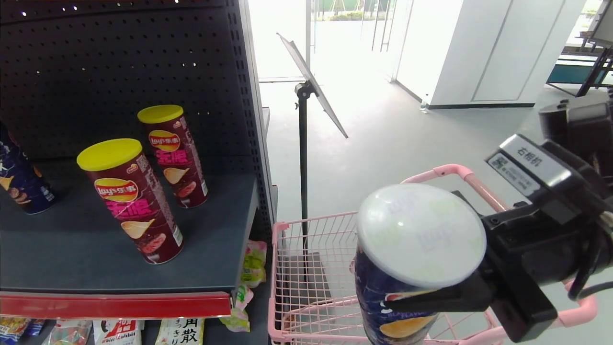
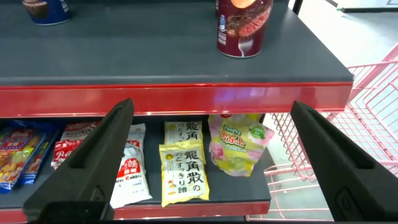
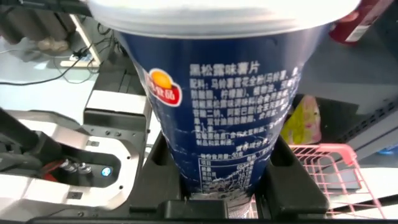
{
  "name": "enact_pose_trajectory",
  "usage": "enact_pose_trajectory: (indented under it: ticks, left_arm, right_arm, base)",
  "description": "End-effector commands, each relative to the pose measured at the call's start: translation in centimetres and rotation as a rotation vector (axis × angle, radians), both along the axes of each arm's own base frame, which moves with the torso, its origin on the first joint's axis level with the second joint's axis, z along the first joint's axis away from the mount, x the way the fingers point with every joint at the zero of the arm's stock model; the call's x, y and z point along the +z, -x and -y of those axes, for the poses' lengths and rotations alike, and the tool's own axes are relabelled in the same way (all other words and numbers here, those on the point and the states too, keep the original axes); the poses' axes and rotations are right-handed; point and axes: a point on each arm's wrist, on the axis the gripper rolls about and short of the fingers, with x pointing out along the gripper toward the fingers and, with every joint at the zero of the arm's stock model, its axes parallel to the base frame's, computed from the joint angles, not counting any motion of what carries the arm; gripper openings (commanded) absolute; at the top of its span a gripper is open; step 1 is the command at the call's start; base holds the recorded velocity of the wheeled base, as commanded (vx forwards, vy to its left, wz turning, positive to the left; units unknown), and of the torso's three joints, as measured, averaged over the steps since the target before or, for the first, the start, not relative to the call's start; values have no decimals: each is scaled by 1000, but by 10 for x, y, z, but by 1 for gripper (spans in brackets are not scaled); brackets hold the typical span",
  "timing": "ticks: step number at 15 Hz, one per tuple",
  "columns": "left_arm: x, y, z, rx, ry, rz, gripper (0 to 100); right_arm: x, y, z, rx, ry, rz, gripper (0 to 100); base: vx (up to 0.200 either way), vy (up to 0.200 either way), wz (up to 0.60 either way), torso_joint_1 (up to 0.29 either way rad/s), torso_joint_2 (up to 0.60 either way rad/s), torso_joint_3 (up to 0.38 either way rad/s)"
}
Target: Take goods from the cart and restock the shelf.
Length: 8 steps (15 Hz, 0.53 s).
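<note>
We logged one dark-blue chip canister (image 3: pixel 217 106), white-lidded, clamped in the right gripper (image 3: pixel 225 177), with the pink cart (image 3: pixel 339 168) beyond.

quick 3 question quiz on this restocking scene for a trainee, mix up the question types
1. What does the right gripper hold?
A. a blue can
B. a snack bag
C. nothing
2. True or false: the left gripper is shut.
3. Fill in: ___ yellow-lidded cans stand on the shelf.

Key: 1 A; 2 false, it is open; 3 two.
</note>
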Motion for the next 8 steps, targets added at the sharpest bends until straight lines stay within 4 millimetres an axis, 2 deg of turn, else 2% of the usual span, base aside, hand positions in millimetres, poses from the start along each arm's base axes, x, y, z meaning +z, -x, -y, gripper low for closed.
enact_pose_trajectory:
  ticks: [1, 3, 8]
  left_arm:
    - [0, 0, 0, 0, 0, -1, 100]
    - [0, 0, 0, 0, 0, -1, 100]
    - [0, 0, 0, 0, 0, -1, 100]
  right_arm:
    - [-4, 2, 1, 1, 9, -7, 0]
    - [-11, 4, 3, -24, 37, -11, 0]
    - [-18, 11, -14, 1, 78, -11, 0]
  base:
    - [0, 0, 0, 0, 0, 0]
    - [0, 0, 0, 0, 0, 0]
    - [0, 0, 0, 0, 0, 0]
